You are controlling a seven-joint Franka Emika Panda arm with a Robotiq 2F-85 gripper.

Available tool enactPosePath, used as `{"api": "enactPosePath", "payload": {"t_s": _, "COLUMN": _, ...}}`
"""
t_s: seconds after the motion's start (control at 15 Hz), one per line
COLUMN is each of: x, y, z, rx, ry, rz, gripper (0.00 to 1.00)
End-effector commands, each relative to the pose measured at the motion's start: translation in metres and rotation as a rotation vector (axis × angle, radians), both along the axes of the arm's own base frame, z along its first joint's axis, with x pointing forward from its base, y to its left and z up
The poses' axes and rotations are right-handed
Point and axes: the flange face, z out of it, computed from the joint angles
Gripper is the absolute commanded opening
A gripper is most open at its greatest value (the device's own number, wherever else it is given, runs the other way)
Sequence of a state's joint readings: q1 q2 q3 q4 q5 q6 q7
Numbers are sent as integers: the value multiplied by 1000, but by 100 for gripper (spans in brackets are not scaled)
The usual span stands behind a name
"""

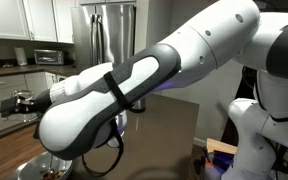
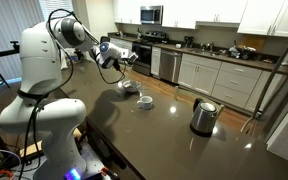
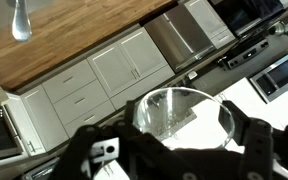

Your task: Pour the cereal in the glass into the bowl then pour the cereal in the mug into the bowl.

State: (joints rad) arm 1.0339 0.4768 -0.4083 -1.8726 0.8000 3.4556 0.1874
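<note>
My gripper [image 2: 117,56] is shut on a clear glass [image 3: 172,106] and holds it tipped in the air above the bowl [image 2: 127,87]. In the wrist view the fingers [image 3: 189,128] clamp the glass from both sides, and I see no cereal inside it. The wide steel bowl stands on the dark counter with a spoon sticking out; its contents are too small to make out. The small white mug [image 2: 144,100] stands just beside the bowl, nearer the kettle. In an exterior view my own arm [image 1: 134,80] hides the mug, and the gripper [image 1: 24,101] shows at the left.
A steel kettle [image 2: 204,117] stands on the dark counter [image 2: 174,140], apart from the mug. Kitchen cabinets and a stove [image 2: 144,45] line the back wall. A fridge [image 1: 109,30] stands behind the arm. The robot base [image 2: 75,167] is at the counter's end.
</note>
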Motion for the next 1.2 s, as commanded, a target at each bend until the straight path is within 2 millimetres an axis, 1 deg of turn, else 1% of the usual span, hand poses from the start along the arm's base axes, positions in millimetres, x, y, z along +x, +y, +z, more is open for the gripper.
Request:
{"api": "enactPosePath", "payload": {"t_s": 0.0, "x": -5, "y": -6, "z": -11, "rx": 48, "ry": 77, "rz": -17, "gripper": 60}}
{"api": "enactPosePath", "payload": {"t_s": 0.2, "x": -3, "y": -9, "z": -22, "rx": 106, "ry": 176, "rz": -28, "gripper": 60}}
{"api": "enactPosePath", "payload": {"t_s": 0.47, "x": 4, "y": -16, "z": -31, "rx": 176, "ry": 290, "rz": -40, "gripper": 60}}
{"api": "enactPosePath", "payload": {"t_s": 0.6, "x": 9, "y": -22, "z": -27, "rx": 220, "ry": 333, "rz": -39, "gripper": 60}}
{"api": "enactPosePath", "payload": {"t_s": 0.73, "x": 12, "y": -24, "z": -16, "rx": 286, "ry": 392, "rz": -23, "gripper": 60}}
{"api": "enactPosePath", "payload": {"t_s": 0.87, "x": 15, "y": -26, "z": -11, "rx": 360, "ry": 453, "rz": -1, "gripper": 60}}
{"api": "enactPosePath", "payload": {"t_s": 1.07, "x": 19, "y": -33, "z": -6, "rx": 502, "ry": 564, "rz": 21, "gripper": 60}}
{"api": "enactPosePath", "payload": {"t_s": 1.13, "x": 21, "y": -37, "z": -8, "rx": 551, "ry": 604, "rz": 26, "gripper": 60}}
